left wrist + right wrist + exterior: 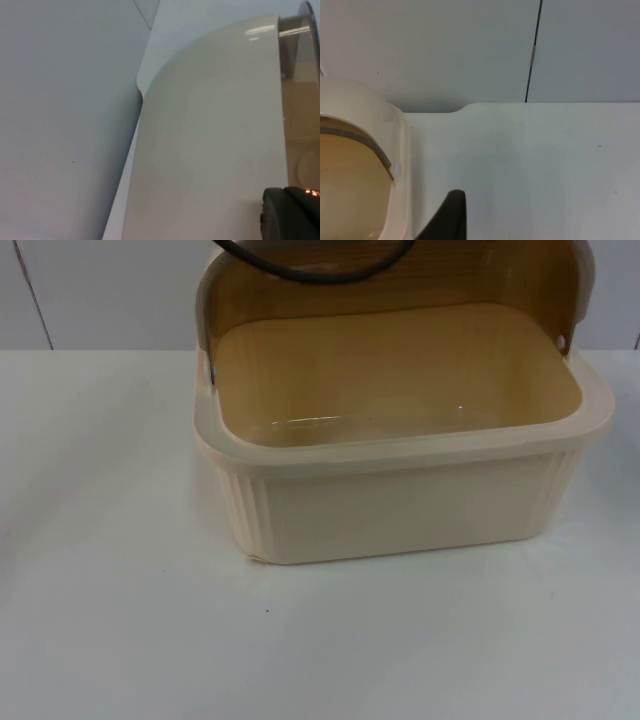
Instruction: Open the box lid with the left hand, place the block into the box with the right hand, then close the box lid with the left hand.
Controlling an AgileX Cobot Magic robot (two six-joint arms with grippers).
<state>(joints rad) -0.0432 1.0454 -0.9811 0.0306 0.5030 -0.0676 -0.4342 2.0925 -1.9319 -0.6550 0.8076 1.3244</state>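
Cream ribbed plastic box (400, 505) seen at table centre, domed lid (400, 280) raised at 12 o'clock, interior floor partly hidden. Block unseen. Jaw state cannot be told. Placing step judged done; lid must be closed.

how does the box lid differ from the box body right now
The lid stands raised behind the opening, while the box body sits flat on the white table. The lid curves like a dome; the body has straight, vertically ribbed walls. The lid's underside looks tan with a wood-grain pattern, the body's outside pale cream. Both share the cream plastic, and no block can be seen inside the box.
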